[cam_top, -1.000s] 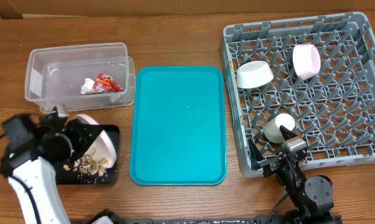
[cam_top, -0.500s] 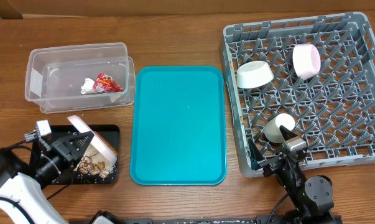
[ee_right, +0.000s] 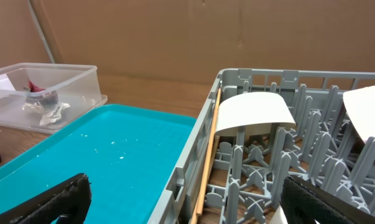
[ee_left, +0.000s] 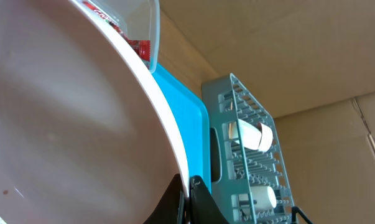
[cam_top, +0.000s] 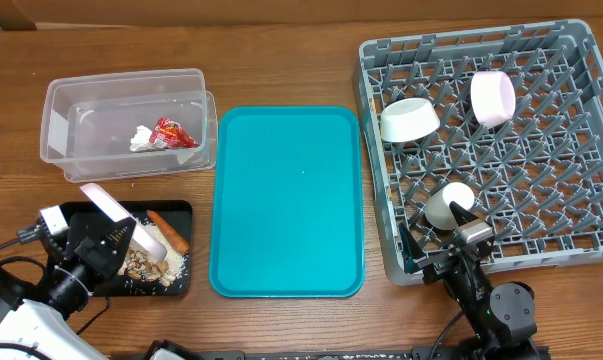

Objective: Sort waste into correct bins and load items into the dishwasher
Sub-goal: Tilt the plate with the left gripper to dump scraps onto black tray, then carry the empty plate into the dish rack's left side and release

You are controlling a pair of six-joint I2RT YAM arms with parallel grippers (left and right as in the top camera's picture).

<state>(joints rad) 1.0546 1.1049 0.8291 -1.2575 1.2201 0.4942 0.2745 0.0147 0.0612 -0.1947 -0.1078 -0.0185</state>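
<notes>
Your left gripper is clamped on the round white plate, which is tilted on edge over the shallow black rectangular tray (beige shell-like scraps and a small orange carrot piece lie there, just right of the gripper). Your right gripper stands wide, with the large grey plastic dish rack just ahead.

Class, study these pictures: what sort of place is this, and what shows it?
Probably a lab mock-up of a dish-clearing station, not a real kitchen: a dish rack holding bowls, a tub of rubbish, and bare cardboard walls behind.
</notes>
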